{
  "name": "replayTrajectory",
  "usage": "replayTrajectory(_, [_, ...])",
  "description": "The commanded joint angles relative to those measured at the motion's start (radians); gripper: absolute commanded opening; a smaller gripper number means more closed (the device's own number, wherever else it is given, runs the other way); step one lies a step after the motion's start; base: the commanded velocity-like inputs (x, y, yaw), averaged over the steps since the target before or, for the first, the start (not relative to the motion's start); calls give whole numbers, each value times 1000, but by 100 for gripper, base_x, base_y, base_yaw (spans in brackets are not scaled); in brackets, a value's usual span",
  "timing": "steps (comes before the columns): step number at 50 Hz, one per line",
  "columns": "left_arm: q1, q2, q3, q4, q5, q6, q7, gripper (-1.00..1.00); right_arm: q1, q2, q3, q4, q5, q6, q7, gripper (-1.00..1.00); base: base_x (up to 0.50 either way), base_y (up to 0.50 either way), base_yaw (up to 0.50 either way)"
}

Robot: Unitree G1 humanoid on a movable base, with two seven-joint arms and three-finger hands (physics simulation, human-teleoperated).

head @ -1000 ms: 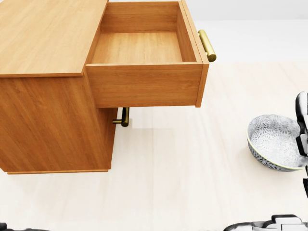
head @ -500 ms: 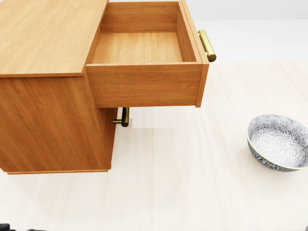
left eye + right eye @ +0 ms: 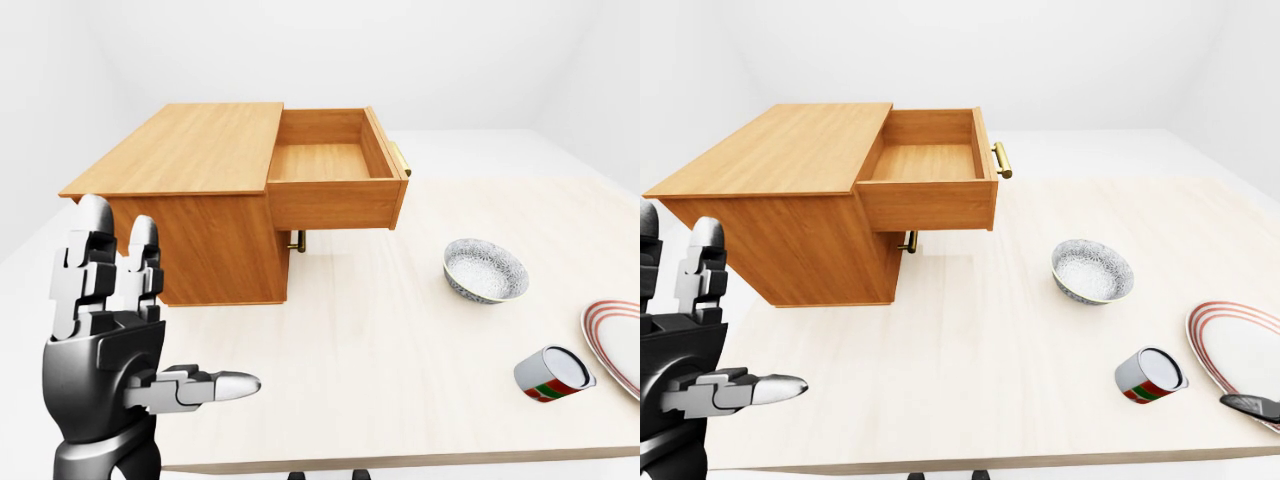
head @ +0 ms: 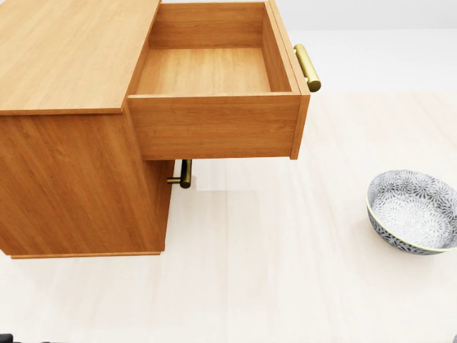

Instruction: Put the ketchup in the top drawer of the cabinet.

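Observation:
No ketchup shows in any view. The wooden cabinet (image 3: 190, 150) stands on the table at the left, and its top drawer (image 3: 335, 205) is pulled out and empty, with a brass handle (image 3: 401, 160) on its right end. My left hand (image 3: 165, 305) is raised at the lower left of the left-eye view, open and empty, with fingers upright and thumb pointing right. A dark tip (image 3: 1250, 405) at the right-eye view's lower right edge looks like my right hand; its state is hidden.
A patterned bowl (image 3: 470, 290) sits to the right of the cabinet. A mug stands upright near the table's (image 3: 380, 340) lower edge. A red-rimmed plate (image 3: 600, 320) is at the far right. A second brass handle (image 3: 296, 241) shows under the open drawer.
My right hand, at the head view's right edge and bottom one second ago, has left that view. Cabinet, drawer and bowl have not moved.

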Motion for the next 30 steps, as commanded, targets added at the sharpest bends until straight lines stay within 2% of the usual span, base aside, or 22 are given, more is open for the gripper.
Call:
replayTrajectory(1, [-4,0,10,-1,-4,0,-2,100,29,39,14,113,-40,0,0,100,0,0,0])
replayTrajectory(11, [-5,-2,11,-3,-3,0,-4,100,44,49,54,154,-68,0,0,100,0,0,0])
replayTrajectory(16, [5,-4,-3,2,7,0,-7,100,47,75,125,195,-107,0,0,100,0,0,0])
replayTrajectory(30, [5,-1,-7,9,10,0,-3,100,59,111,257,327,-160,0,0,100,0,0,0])
